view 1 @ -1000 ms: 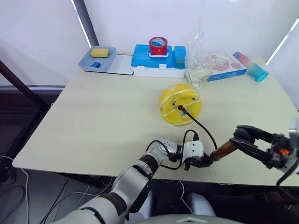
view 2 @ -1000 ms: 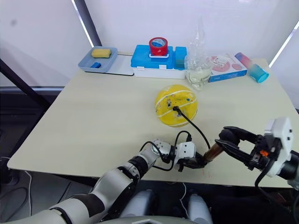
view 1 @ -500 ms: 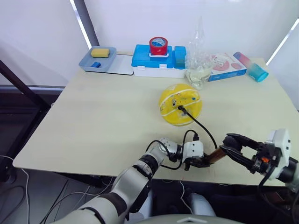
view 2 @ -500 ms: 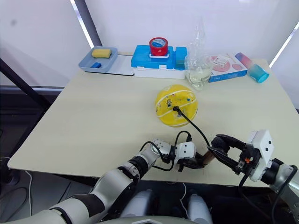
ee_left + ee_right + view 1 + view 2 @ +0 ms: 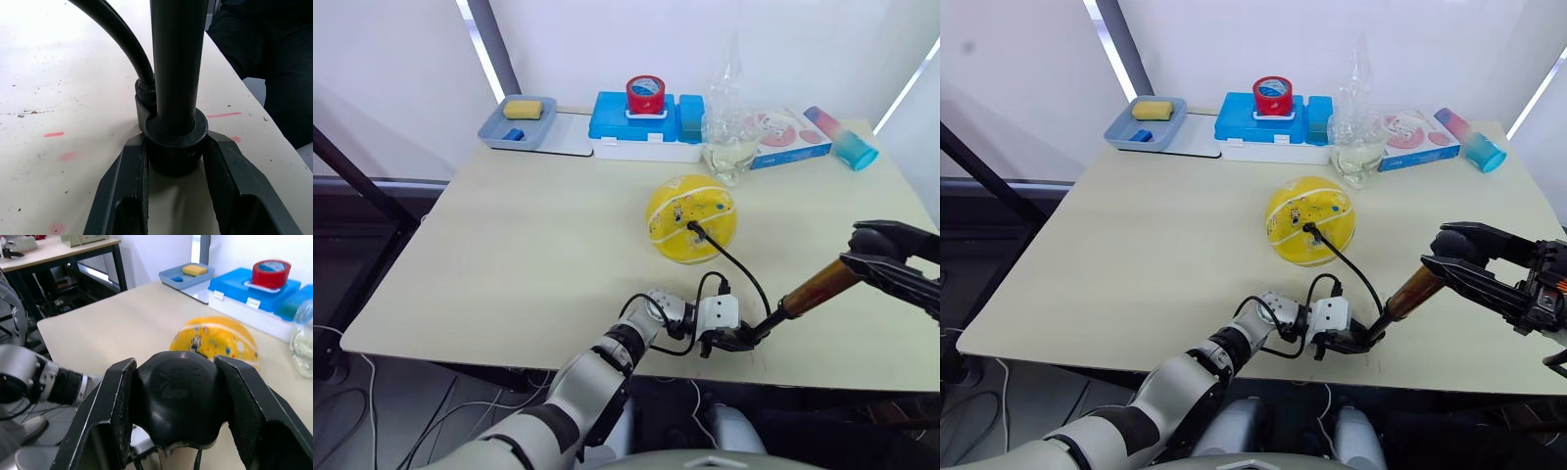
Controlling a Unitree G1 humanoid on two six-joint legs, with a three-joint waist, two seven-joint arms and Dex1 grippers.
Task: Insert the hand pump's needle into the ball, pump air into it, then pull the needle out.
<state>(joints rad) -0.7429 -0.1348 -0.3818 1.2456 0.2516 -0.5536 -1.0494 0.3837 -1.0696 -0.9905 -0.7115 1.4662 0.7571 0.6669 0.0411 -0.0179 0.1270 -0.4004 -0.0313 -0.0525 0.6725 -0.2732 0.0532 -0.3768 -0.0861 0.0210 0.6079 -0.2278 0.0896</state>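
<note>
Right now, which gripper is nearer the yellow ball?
Left, narrowly. The left gripper clamps the hand pump's base at the near table edge, below the ball. The right gripper holds the pump's handle end, off toward the table's right side.

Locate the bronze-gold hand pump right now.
In the left eye view the bronze-gold hand pump slants over the table's near right edge, its base clamped by the left gripper, its handle by the right gripper.

Ball (image 5: 691, 218) on table (image 5: 509, 255), centre-right. Hand pump (image 5: 803, 297) nearer and to the right, by the near edge. Along far edge, left to right: tray (image 5: 517, 123), case (image 5: 644, 125) bearing tape roll (image 5: 645, 95), bag (image 5: 728, 117), box (image 5: 787, 136), cup (image 5: 843, 140).
</note>
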